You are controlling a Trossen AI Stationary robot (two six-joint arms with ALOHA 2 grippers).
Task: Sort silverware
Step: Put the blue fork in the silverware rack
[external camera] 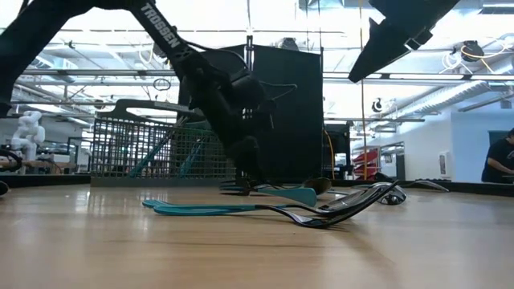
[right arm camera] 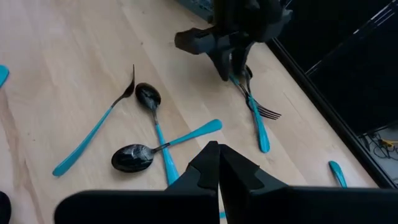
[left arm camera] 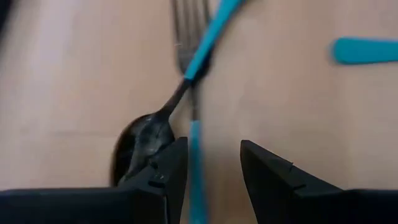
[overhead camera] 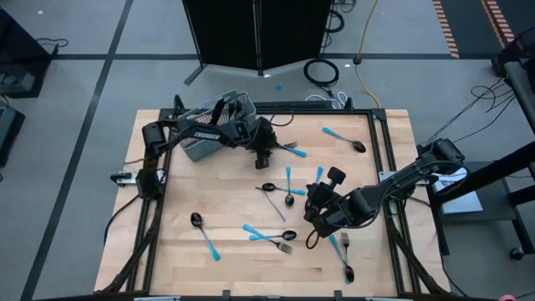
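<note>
We see a pale wooden table [overhead camera: 226,209] with a light grain and a black frame along its edges. The forks and spoons scattered on it have bright light-blue handles and dark, glossy heads: a spoon [overhead camera: 203,232] near the left side, a fork [left arm camera: 189,43] with grey tines under the left gripper [left arm camera: 211,165], and a spoon [right arm camera: 134,157] with a shiny black bowl. The wire basket [overhead camera: 219,125] is grey, a fine grid of thin bars. Both arms are black, and the left arm [external camera: 165,32] carries white lettering. The right gripper [right arm camera: 217,168] is black too. The floor [overhead camera: 84,75] around is grey with dark lines.
</note>
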